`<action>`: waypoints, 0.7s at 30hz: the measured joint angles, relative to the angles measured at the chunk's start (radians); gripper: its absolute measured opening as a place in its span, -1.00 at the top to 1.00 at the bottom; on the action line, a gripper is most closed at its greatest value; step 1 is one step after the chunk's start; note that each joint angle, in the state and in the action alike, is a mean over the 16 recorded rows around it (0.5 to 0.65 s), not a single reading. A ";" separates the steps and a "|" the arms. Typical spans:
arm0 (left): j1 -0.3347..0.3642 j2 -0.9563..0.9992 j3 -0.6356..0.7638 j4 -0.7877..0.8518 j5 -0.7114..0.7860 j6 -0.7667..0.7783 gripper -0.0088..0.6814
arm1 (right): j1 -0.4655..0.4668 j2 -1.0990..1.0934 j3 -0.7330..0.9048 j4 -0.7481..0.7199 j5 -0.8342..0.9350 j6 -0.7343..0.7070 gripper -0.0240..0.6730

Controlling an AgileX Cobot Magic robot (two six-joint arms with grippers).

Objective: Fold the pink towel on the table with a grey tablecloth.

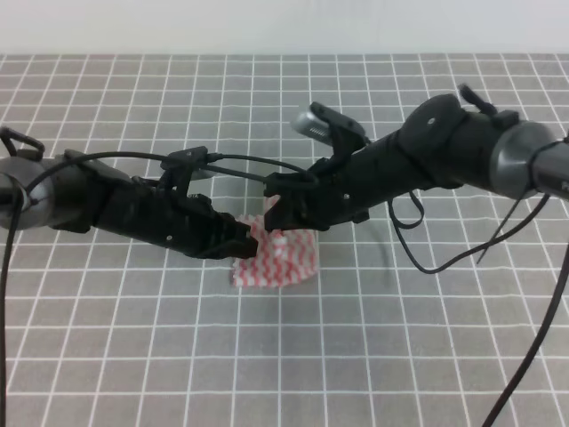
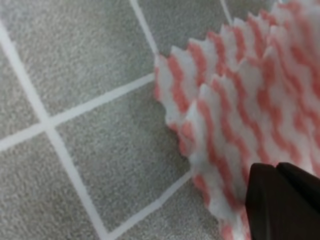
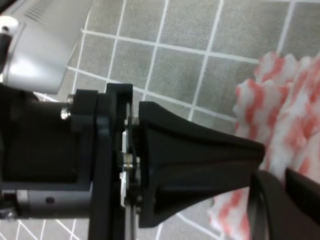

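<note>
The pink towel (image 1: 283,260) lies bunched at the middle of the table with a grey tablecloth (image 1: 373,356), one corner raised. My left gripper (image 1: 252,238) reaches in from the left and looks shut on the towel's left edge. In the left wrist view its dark fingertips (image 2: 282,200) sit closed on the layered towel (image 2: 240,100). My right gripper (image 1: 276,212) comes from the right and appears shut on the lifted upper corner. In the right wrist view its fingers (image 3: 300,210) press together at the towel (image 3: 295,115), with the left gripper's black finger (image 3: 200,160) close beside them.
The two arms almost touch above the towel. Loose black cables (image 1: 444,258) hang from the right arm over the gridded cloth. A silver housing (image 3: 40,45) fills the upper left of the right wrist view. A pale wall runs along the table's far edge (image 1: 284,55).
</note>
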 joint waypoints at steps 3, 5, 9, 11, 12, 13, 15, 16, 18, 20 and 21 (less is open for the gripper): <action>0.001 0.000 0.000 -0.003 0.005 0.004 0.99 | 0.009 0.022 -0.017 0.003 0.005 0.000 0.97; 0.004 -0.001 0.000 -0.003 0.009 0.007 0.99 | 0.013 0.033 -0.025 0.003 0.007 0.000 0.97; 0.017 -0.009 0.000 0.006 0.016 0.007 0.99 | 0.017 0.050 -0.036 0.004 0.009 -0.001 0.97; 0.024 -0.014 0.000 0.012 0.018 0.006 0.99 | 0.018 0.056 -0.039 0.004 0.009 -0.002 0.97; 0.028 -0.016 0.000 0.015 0.020 0.005 0.99 | 0.019 0.058 -0.039 0.004 0.008 -0.002 0.97; 0.032 -0.018 0.000 0.018 0.022 0.004 0.99 | 0.019 0.059 -0.040 0.004 0.007 -0.002 0.97; 0.040 -0.023 0.000 0.024 0.025 0.002 0.99 | 0.019 0.061 -0.040 0.004 0.005 -0.003 0.97; 0.043 -0.025 0.000 0.027 0.027 0.002 0.99 | 0.019 0.062 -0.040 0.004 0.004 -0.003 0.97; 0.050 -0.030 0.000 0.033 0.029 0.000 0.99 | 0.019 0.062 -0.040 0.004 0.002 -0.003 0.97; 0.056 -0.034 0.000 0.037 0.029 -0.002 0.99 | 0.019 0.063 -0.040 0.003 0.001 -0.003 0.97; 0.058 -0.035 0.000 0.038 0.029 -0.003 0.99 | 0.019 0.064 -0.040 0.003 0.000 -0.003 0.97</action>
